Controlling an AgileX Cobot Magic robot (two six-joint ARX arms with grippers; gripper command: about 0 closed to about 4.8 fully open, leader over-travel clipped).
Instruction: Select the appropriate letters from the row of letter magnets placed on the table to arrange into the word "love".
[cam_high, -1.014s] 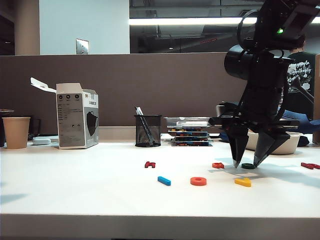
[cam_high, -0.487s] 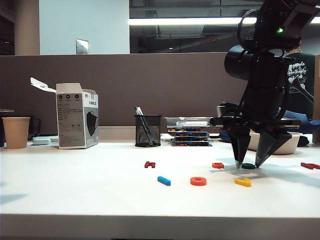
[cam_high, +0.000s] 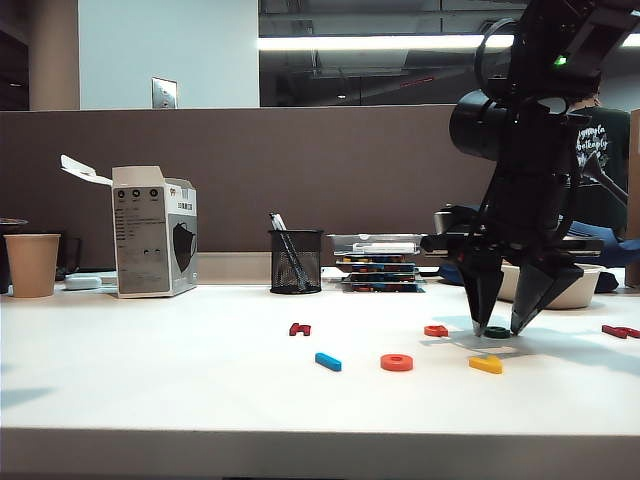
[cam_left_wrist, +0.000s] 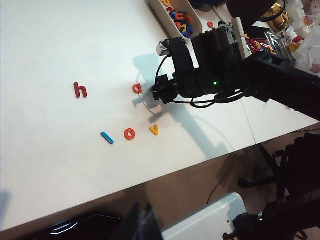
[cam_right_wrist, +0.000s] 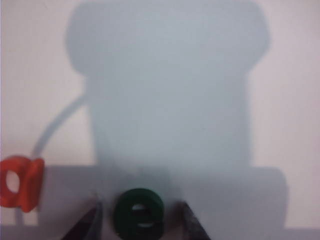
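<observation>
the right gripper (cam_high: 502, 328) points down at the table (cam_high: 180, 390), its two fingertips (cam_right_wrist: 95, 220) spread apart and set on either side of the green e (cam_right_wrist: 139, 212). in the right wrist view the letter sits in the gap with a sliver of white showing on each side, so the jaws stand parted around it and have not closed on it. the tips are at or just above the table surface; which one cannot be made out.

just in front of the right gripper, nearer the table's front edge, lies the yellow v (cam_high: 486, 365). further along that front row, away from the gripper toward the left arm's side, come the orange ring (cam_high: 397, 362) and then the blue bar (cam_high: 328, 361), each lying flat and apart from its neighbour. just beside the gripper on that same side is the orange-red letter (cam_right_wrist: 20, 182), close to the green e but not touching it. well off beyond that lies the dark red letter (cam_high: 299, 328). on the gripper's other side, near the picture's edge, is a red letter (cam_high: 620, 331).

the left gripper is in view only in its own wrist camera, which shows the table, the letters and the right arm from high up, and it is shut on nothing.

behind the letters stand a mesh pen cup (cam_high: 296, 261), a white carton (cam_high: 155, 232) and a paper cup (cam_high: 32, 264).
</observation>
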